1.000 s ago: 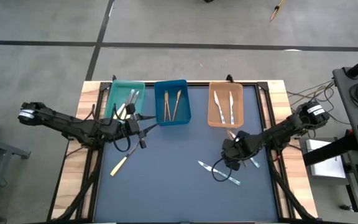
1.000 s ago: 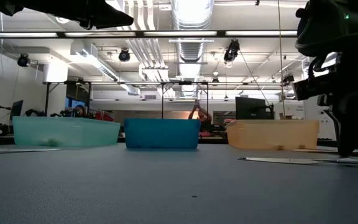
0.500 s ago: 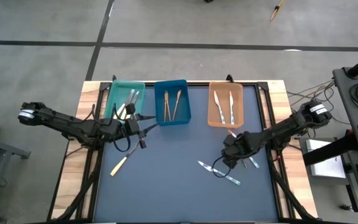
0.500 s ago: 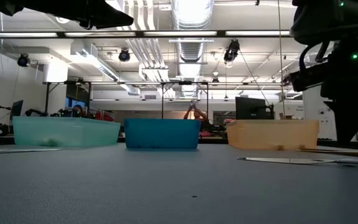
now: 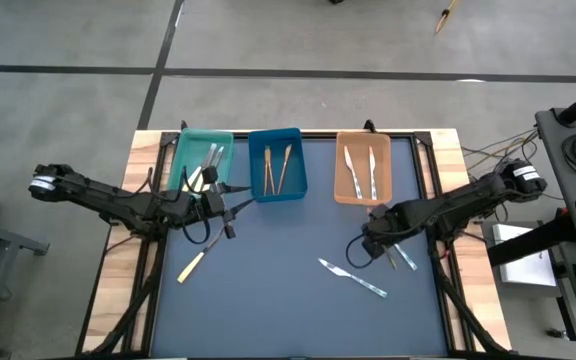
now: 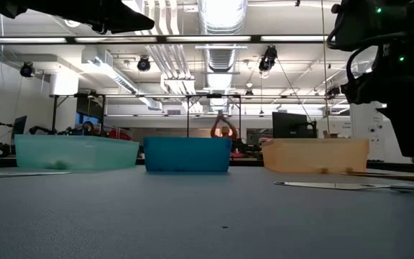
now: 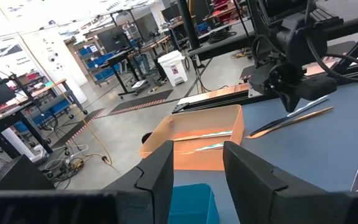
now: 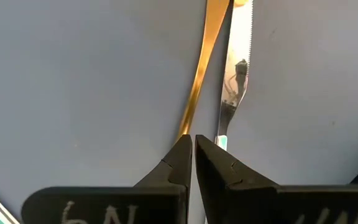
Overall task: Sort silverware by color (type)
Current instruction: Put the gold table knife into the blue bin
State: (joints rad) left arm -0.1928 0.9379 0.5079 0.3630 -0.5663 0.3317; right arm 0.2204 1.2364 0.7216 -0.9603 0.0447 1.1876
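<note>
Silverware lies loose on the dark mat: a cream-handled knife (image 5: 192,266) at the near left, a blue-handled silver knife (image 5: 353,277) near the middle, and beside the right arm a tan piece (image 8: 199,68) and a serrated silver knife (image 8: 238,68). My right gripper (image 8: 193,138) (image 5: 371,243) is shut and points down, a little above these two. It looks raised off the mat in the low view (image 6: 412,147). My left gripper (image 7: 197,152) (image 5: 232,210) stands open and level by the teal tray (image 5: 180,160), with nothing between its fingers.
The teal tray, a blue tray (image 5: 298,160) and an orange tray (image 5: 340,165) stand in a row along the far edge, each holding a few pieces of silverware. The middle and near part of the mat holds loose silverware. A person (image 6: 225,131) shows in the room far behind the table.
My right gripper has risen from just above the mat and rolled about the line it points along, staying shut. The silverware on the mat lies where it was.
</note>
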